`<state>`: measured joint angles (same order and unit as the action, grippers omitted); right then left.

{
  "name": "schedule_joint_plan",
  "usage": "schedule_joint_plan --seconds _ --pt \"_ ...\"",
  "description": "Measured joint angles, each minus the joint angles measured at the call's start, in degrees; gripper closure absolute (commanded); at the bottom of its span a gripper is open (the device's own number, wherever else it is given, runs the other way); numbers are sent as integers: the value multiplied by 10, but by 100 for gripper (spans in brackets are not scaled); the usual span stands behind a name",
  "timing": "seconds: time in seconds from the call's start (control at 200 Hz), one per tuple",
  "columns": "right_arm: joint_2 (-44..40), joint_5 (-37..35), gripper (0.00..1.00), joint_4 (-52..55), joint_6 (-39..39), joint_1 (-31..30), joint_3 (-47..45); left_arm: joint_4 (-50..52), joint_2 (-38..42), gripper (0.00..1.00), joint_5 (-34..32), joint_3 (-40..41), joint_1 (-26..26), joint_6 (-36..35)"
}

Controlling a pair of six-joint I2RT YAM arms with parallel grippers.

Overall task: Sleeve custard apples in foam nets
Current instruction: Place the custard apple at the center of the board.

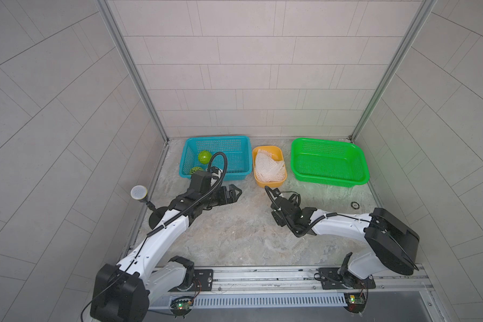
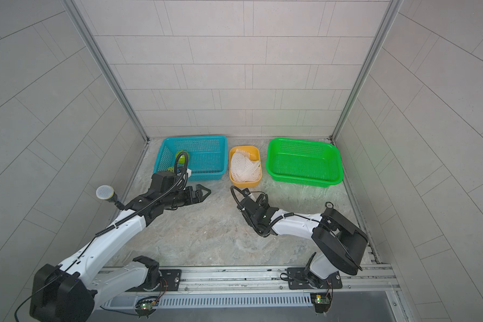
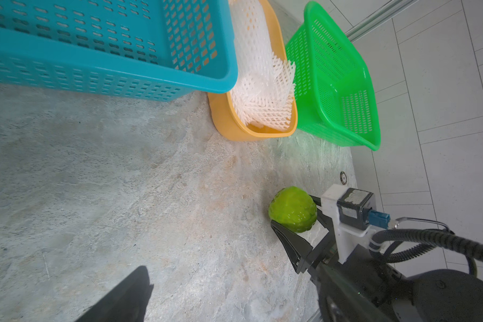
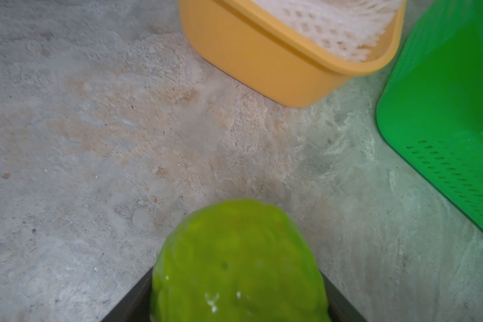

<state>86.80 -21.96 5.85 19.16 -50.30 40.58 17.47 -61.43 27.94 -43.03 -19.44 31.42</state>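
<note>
My right gripper (image 3: 292, 210) is shut on one bright green, bumpy custard apple (image 3: 293, 209), held just above the stone floor in front of the yellow tub; the fruit (image 4: 237, 264) fills the bottom of the right wrist view. In both top views that apple is hidden under the wrist. Two more custard apples (image 1: 204, 157) (image 1: 196, 170) lie in the blue basket (image 1: 215, 138). White foam nets (image 1: 269, 167) (image 3: 260, 83) are piled in the yellow tub (image 1: 268, 182). My left gripper (image 1: 236, 192) hangs open and empty in front of the blue basket.
A green basket (image 1: 326, 140) with nothing in it stands to the right of the yellow tub. A round mesh-headed lamp or microphone (image 1: 139, 193) stands on a stalk at the left wall. A small ring (image 1: 355, 205) lies on the floor at the right. Tiled walls close in three sides.
</note>
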Motion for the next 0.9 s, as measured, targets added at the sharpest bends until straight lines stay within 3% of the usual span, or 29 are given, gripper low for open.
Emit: schedule_joint_plan --seconds 0.54,0.901 --pt "-2 0 9 -8 21 -23 0 0 0 3 -4 0 0 0" --pt "-84 16 11 28 17 -23 28 0 -1 4 -4 0 0 0"
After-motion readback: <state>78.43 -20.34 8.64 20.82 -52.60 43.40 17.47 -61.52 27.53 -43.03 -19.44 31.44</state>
